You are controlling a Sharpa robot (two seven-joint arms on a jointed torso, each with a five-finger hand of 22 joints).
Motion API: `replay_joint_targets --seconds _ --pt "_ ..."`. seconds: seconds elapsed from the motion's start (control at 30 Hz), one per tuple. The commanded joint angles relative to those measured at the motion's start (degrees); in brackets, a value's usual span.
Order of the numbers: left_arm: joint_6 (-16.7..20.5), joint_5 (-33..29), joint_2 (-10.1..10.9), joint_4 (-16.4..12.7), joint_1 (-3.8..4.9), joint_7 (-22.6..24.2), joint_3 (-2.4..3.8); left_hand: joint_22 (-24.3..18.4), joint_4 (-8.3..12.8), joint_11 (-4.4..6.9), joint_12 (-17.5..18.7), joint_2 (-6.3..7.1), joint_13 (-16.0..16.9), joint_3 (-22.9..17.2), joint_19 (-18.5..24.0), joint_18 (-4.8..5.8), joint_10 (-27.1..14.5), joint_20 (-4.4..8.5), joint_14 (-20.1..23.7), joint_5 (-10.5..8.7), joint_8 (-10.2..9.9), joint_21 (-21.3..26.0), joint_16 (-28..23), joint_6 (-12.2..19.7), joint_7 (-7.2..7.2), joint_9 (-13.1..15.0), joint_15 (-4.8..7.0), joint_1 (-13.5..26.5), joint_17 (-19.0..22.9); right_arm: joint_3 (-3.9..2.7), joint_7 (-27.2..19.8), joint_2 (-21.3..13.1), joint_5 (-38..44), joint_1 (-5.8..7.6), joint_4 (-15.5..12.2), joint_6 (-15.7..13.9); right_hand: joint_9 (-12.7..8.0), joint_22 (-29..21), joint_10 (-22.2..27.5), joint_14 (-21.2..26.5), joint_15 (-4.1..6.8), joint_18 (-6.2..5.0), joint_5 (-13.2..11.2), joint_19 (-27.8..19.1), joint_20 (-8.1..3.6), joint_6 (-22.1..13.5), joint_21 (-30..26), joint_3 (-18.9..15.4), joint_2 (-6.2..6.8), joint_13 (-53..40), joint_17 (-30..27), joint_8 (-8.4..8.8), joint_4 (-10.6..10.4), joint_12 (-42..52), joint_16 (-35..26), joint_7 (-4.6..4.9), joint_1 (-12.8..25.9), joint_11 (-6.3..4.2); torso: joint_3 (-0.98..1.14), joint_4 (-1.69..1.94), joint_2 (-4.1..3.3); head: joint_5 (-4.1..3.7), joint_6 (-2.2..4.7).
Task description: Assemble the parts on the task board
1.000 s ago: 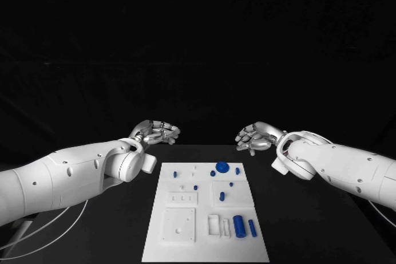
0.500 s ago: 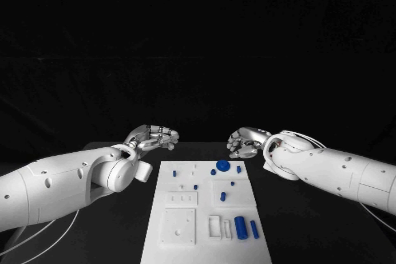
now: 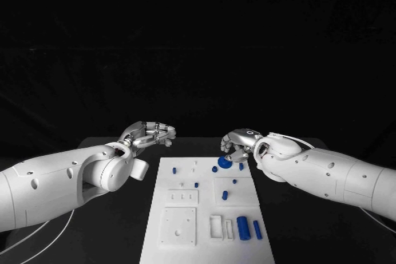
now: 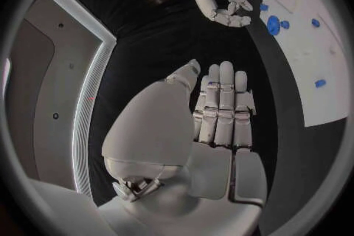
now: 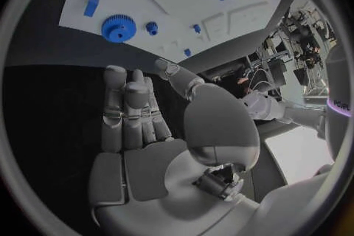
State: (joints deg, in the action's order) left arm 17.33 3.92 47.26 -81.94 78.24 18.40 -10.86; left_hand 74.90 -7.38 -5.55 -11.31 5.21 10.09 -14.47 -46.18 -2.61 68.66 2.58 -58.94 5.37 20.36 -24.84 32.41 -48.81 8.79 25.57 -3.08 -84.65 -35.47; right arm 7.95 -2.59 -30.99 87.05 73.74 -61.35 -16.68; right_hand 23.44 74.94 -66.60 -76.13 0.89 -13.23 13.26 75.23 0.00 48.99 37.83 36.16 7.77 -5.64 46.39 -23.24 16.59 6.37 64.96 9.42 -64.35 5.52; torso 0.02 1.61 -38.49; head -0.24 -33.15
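Observation:
The white task board (image 3: pixel 206 209) lies lengthwise in the middle of the black table. A blue gear (image 3: pixel 224 161) sits at its far end, with small blue pegs (image 3: pixel 214 169) around it. A thick blue cylinder (image 3: pixel 242 225) and a thin one (image 3: pixel 257 229) lie near the front right. My right hand (image 3: pixel 237 144) hovers just behind the gear, its fingers loosely curved and holding nothing. My left hand (image 3: pixel 149 133) hangs beyond the board's far left corner, also holding nothing. The right wrist view shows the right hand (image 5: pixel 133 118) short of the gear (image 5: pixel 117 28). The left wrist view shows the left hand (image 4: pixel 221 112) with curved fingers.
White fixtures stand on the board: a square plate (image 3: pixel 179 225) at the front left and a slotted block (image 3: pixel 216 225) beside the thick cylinder. Bare black table (image 3: pixel 305 229) flanks the board on both sides. My forearms cross the table's left and right parts.
My right hand has moved inward and down towards the gear at the board's far end. My left hand has barely shifted. The parts lie where they were.

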Motion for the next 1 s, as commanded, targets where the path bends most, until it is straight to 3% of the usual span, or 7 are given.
replay_joint_targets --seconds 0.03,0.3,0.67,1.0 --pt "-0.8 -0.4 0.1 -0.3 0.15 0.9 0.16 0.8 0.4 -0.08 0.3 -0.04 -0.1 -0.1 0.5 0.64 -0.6 0.02 0.6 0.16 -0.4 0.3 -0.3 0.2 0.42 -0.1 -0.01 0.5 0.1 -0.01 1.0 0.4 4.3 -0.13 0.4 -0.7 0.1 1.2 -0.9 0.4 0.18 -1.77 -0.4 4.2 -3.81 0.6 0.4 0.6 0.1 -0.1 -0.2 0.36 0.0 -0.3 0.5 0.06 -0.6 -0.04 -0.17 0.34 -1.32 -0.3 0.13" --pt "-0.8 -0.4 0.4 -0.6 0.34 0.8 0.36 0.8 0.5 -0.29 0.8 0.05 -0.1 -0.1 0.5 0.66 -0.9 0.0 0.6 0.14 -0.6 0.3 -0.4 0.2 0.48 -0.1 -0.04 0.7 0.1 -0.03 1.4 0.9 5.8 -0.22 0.2 -0.5 -0.1 1.1 -0.4 0.5 -0.02 -1.77 -0.7 4.2 -3.8 0.3 0.6 1.0 0.54 0.1 -0.6 0.9 0.0 -1.1 1.0 0.2 -0.4 0.17 -0.4 0.58 -2.59 -0.34 0.28" --pt "-0.9 -0.4 0.4 -0.8 0.51 0.4 0.42 0.8 0.5 -0.36 1.0 0.08 -0.2 -0.2 0.6 0.67 -0.9 -0.01 0.6 0.12 -0.7 0.4 -0.4 0.2 0.5 -0.1 -0.05 0.8 0.1 -0.03 1.8 2.1 7.5 -0.99 0.6 0.1 -0.1 1.3 -0.9 0.6 0.04 -1.77 -0.9 5.0 -4.07 0.6 1.4 1.1 0.7 0.0 -1.0 1.09 0.0 -1.3 1.5 0.17 -0.4 0.1 -0.37 0.64 -3.61 -0.3 0.56" --pt "-1.0 -0.6 0.3 -0.9 0.51 0.3 0.42 0.8 0.5 -0.47 1.4 0.21 -0.2 -0.1 0.6 0.69 -1.0 -0.03 0.6 0.01 -0.8 0.4 -0.5 0.1 0.52 -0.1 -0.08 1.1 0.2 -0.03 2.4 2.8 9.0 -1.17 0.5 0.0 -0.1 1.2 -0.8 0.6 -0.03 -1.77 -1.5 5.2 -4.2 0.6 1.8 1.1 1.0 0.1 -1.4 1.36 0.0 -1.7 2.0 0.19 -0.3 0.17 -0.36 0.65 -4.01 -0.18 0.69"
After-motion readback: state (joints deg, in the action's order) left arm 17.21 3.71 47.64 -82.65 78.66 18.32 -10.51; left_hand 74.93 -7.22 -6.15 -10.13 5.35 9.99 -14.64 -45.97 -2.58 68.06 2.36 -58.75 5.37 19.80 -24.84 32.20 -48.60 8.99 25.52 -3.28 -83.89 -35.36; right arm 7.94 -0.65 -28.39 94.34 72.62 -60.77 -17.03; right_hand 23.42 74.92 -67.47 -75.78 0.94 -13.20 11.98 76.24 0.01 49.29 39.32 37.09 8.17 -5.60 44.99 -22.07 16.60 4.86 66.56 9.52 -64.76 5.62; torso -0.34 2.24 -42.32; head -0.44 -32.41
